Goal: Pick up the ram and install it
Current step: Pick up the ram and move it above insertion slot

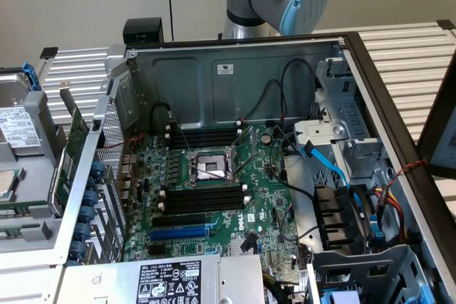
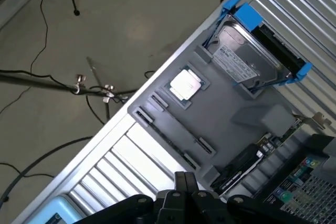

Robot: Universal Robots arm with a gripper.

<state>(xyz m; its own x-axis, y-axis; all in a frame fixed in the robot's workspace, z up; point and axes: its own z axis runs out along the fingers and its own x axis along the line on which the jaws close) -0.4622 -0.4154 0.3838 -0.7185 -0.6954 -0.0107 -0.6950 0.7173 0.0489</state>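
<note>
In the wrist view the ram (image 2: 240, 165), a long thin stick with only its narrow dark edge showing, stands in a groove of the grey parts tray (image 2: 231, 103). My gripper (image 2: 185, 178) hangs well above the tray's edge. Its two fingers are shut together with nothing between them. In the exterior view the open computer case (image 1: 235, 69) lies on the table with its motherboard (image 1: 263, 176) exposed. Long black memory slots (image 1: 203, 197) run on both sides of the processor socket (image 1: 208, 166).
The tray (image 1: 28, 236) at the exterior view's left holds a hard drive (image 2: 252, 59) in a blue caddy, a processor chip (image 2: 185, 84) and a green card with a metal bracket (image 1: 71, 151). Cables and a blue ribbon (image 1: 331, 165) cross the case. The power supply (image 1: 167, 281) lies along the case's front edge.
</note>
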